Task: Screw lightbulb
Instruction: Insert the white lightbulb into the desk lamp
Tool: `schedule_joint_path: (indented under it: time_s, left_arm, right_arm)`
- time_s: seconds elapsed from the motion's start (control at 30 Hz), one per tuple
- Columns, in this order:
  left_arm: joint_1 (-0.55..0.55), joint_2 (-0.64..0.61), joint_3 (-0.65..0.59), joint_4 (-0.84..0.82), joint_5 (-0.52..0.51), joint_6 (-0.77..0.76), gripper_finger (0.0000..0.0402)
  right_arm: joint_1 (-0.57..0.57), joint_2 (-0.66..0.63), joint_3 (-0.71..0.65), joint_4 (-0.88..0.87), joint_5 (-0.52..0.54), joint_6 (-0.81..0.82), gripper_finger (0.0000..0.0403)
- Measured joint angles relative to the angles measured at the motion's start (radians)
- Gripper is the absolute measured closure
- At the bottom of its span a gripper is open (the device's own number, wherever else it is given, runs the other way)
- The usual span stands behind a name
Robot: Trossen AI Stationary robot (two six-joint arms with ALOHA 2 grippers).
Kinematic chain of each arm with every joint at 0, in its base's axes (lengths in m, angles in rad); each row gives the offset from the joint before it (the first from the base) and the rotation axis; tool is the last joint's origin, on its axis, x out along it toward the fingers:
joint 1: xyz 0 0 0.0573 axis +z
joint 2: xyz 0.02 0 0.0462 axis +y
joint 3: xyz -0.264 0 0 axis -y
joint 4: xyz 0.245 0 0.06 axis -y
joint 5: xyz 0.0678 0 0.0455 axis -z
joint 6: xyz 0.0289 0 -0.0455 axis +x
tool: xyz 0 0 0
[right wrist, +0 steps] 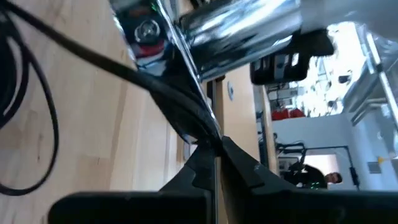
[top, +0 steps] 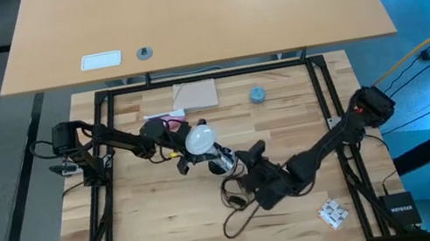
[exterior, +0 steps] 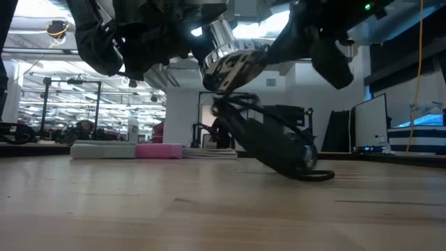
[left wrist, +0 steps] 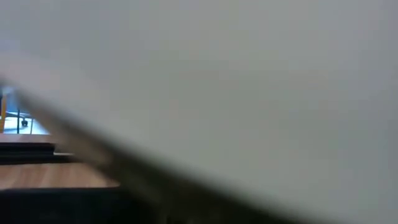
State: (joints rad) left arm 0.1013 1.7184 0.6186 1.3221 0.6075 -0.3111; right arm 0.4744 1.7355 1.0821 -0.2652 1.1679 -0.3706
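The white frosted lightbulb (top: 198,135) hangs above the table's middle in my left gripper (top: 186,149), and its blurred globe (left wrist: 249,81) fills the left wrist view. Its narrow end points at the silvery socket (top: 221,162), which is also lifted clear of the table (exterior: 224,57). Whether the base sits in the socket is hidden. The socket's black cord (exterior: 240,115) drops to a black inline part (exterior: 282,150) hanging at a slant. My right gripper (top: 239,167) is shut on that cord just behind the socket (right wrist: 236,28). My left gripper holds the lightbulb by its round globe (top: 192,140), coming roughly level from the table's left. The bulb itself fills the wrist view and hides the fingers. The bulb is lifted clear, lying tilted with its narrow end toward the socket. My right gripper pinches the black cord (right wrist: 198,127) between its two fingers (right wrist: 245,168), close behind the socket. It comes from the table's right, slanting a little downward. The socket is lifted clear and the rest of the cord hangs slack to the table.
Slack cord loops (top: 234,201) lie on the wood near the front. A blue-grey round cap (top: 257,94) and flat pink and white items (top: 193,96) sit toward the far edge. A small white packet (top: 333,213) lies front right. Black frame rails (top: 325,101) border the table.
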Motion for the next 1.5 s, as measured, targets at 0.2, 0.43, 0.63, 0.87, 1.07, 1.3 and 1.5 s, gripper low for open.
schedule_joint_path:
  time_s: [0.2,0.43,0.63,0.87,1.07,1.3,1.5]
  left_arm:
    - [0.0,0.0,-0.002,-0.006,-0.008,0.0,0.0251]
    - [-0.02,0.001,-0.003,-0.005,0.114,-0.057,0.0253]
    - [-0.051,0.001,-0.003,0.004,0.099,-0.022,0.0253]
    - [-0.051,0.001,-0.002,0.005,0.076,-0.008,0.0252]
    - [-0.029,0.001,-0.002,0.006,0.064,-0.003,0.0252]
    - [-0.003,0.001,-0.002,0.006,0.027,-0.016,0.0251]
    - [0.03,0.001,-0.002,0.0,-0.003,-0.024,0.0251]
  right_arm:
    - [-0.083,-0.001,0.0,-0.005,-0.077,-0.005,0.0387]
    - [-0.198,-0.002,-0.003,-0.02,-0.124,-0.086,0.04]
    - [-0.282,-0.003,-0.003,-0.016,-0.237,-0.114,0.0401]
    - [-0.319,-0.003,-0.002,-0.052,-0.398,-0.119,0.0401]
    - [-0.28,-0.003,-0.002,-0.115,-0.395,-0.134,0.0401]
    - [-0.178,-0.003,-0.002,-0.196,-0.4,-0.135,0.04]
    - [-0.055,-0.016,-0.001,-0.211,-0.34,-0.136,0.04]
